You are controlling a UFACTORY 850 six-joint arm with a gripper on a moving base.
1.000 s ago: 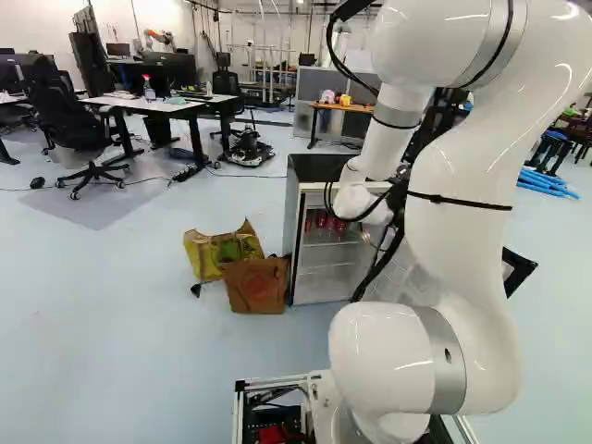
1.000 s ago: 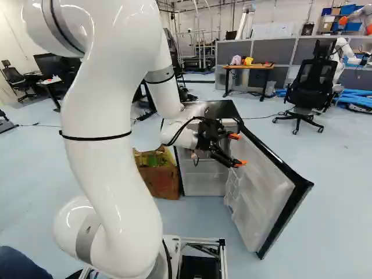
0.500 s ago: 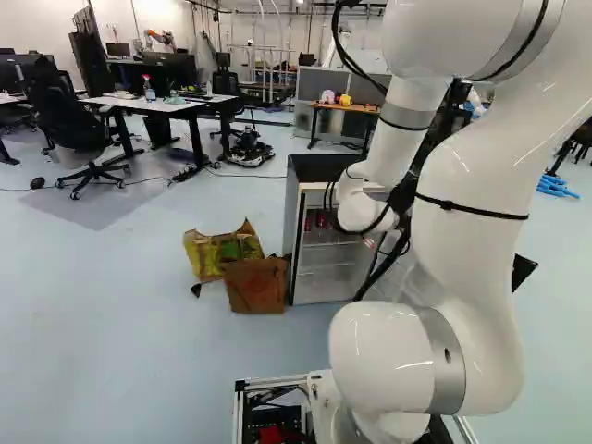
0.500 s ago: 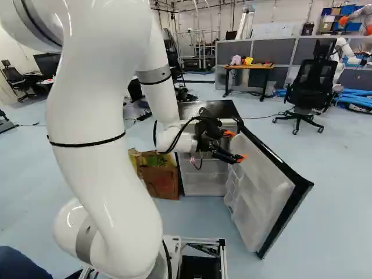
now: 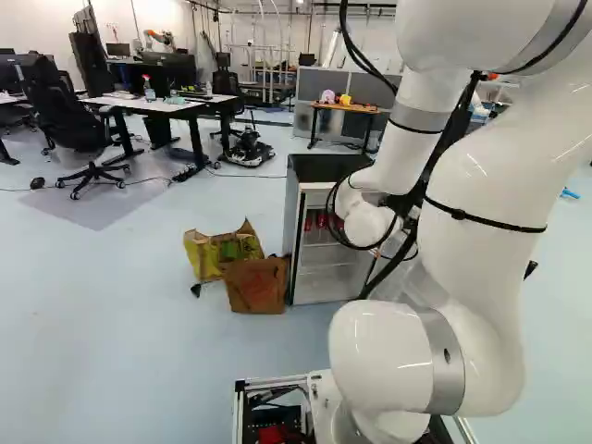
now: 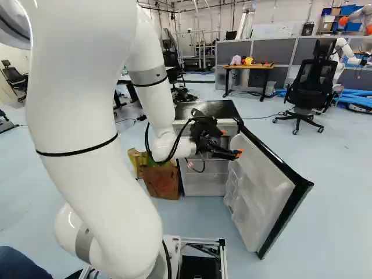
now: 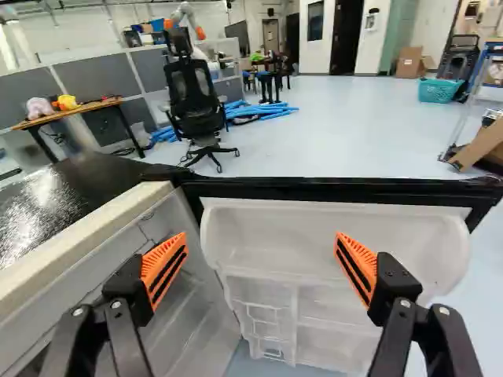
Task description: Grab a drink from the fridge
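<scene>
Pale blue floor (image 5: 139, 342) spreads around the fridge (image 6: 209, 108), with a wooden-topped desk (image 6: 250, 66) and a black office chair (image 6: 314, 87) well beyond it. Red drinks (image 5: 321, 220) stand high inside the fridge, whose door (image 6: 261, 192) is swung wide. Just beside the fridge sit a brown bag (image 5: 256, 285) and a yellow bag (image 5: 202, 254). Near the fridge's opening, by the door's white inner side, the gripper (image 6: 231, 143) is open, its two orange-padded fingers (image 7: 164, 267) spread well apart.

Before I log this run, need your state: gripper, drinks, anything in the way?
Gripper open, empty. Red drinks inside fridge. Fridge door open, ahead of gripper.
</scene>
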